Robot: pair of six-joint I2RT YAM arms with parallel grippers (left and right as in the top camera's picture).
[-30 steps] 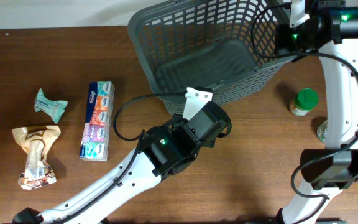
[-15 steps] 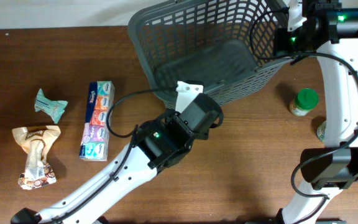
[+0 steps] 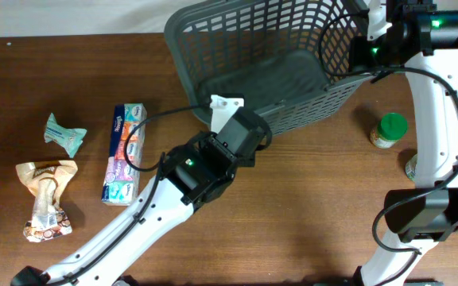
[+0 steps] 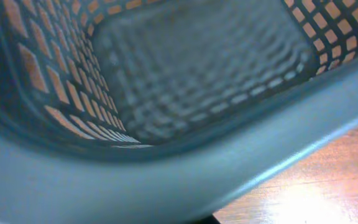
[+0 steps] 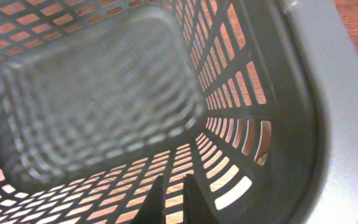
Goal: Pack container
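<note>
Just ahead of the closed left gripper lies the basket, long axis crosswise; the right gripper, also closed, is at its near-right corner.

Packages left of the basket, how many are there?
3: teal wrapper, tissue multipack right of it, beige snack bag nearer the robot's base. The left arm may hide more.
</note>
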